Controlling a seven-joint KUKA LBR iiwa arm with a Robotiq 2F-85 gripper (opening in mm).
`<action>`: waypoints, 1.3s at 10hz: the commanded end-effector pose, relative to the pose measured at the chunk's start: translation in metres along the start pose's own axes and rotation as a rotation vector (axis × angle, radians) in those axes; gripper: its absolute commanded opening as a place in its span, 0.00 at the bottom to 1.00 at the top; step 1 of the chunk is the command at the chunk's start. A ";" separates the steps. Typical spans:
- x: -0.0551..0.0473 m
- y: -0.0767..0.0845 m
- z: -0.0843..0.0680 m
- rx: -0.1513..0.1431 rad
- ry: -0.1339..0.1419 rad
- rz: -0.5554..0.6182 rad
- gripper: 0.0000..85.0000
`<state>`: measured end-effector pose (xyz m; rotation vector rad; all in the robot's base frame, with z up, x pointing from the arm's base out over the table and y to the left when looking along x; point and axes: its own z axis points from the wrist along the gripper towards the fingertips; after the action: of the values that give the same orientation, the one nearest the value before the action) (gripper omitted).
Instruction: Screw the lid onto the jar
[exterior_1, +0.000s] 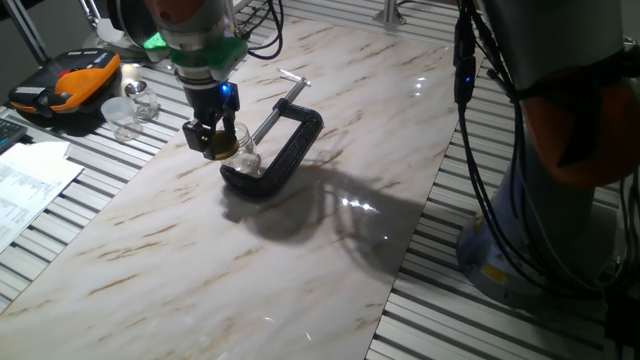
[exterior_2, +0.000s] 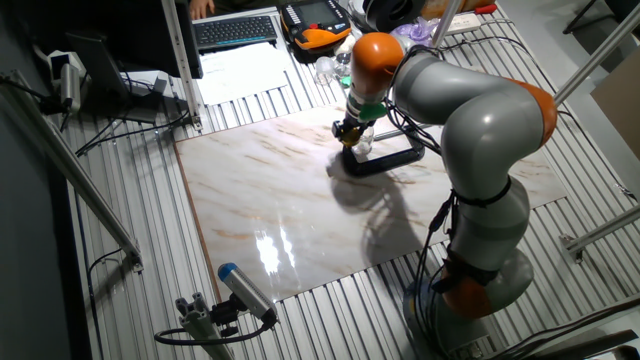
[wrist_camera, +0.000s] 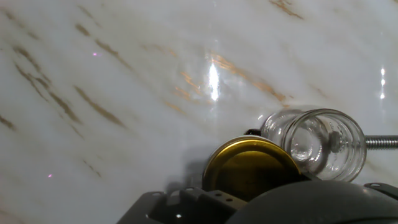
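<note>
Claw (exterior_1: 213, 138) gripping the lid (wrist_camera: 250, 167).
No writing readable; the jar (wrist_camera: 318, 142) is sitting clamped just right, open worktop (exterior_1: 300, 250) lying near.

Glossy marble slab (exterior_1: 300, 260) on slatted table (exterior_2: 130, 220)

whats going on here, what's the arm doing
A single robot arm is working over a marble-patterned table. Its gripper holds a small gold lid just beside the mouth of a clear glass jar, which is held in a black C-clamp. In the hand view the lid sits next to the jar's opening, not on it, so it is not yet screwed on.
</note>
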<state>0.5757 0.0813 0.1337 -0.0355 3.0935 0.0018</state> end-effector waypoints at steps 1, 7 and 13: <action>-0.001 -0.001 0.001 -0.004 0.000 0.007 0.00; -0.010 0.006 0.004 0.009 -0.005 0.038 0.00; -0.013 0.006 0.006 0.007 -0.015 -0.030 0.00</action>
<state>0.5884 0.0873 0.1288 -0.0851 3.0777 -0.0078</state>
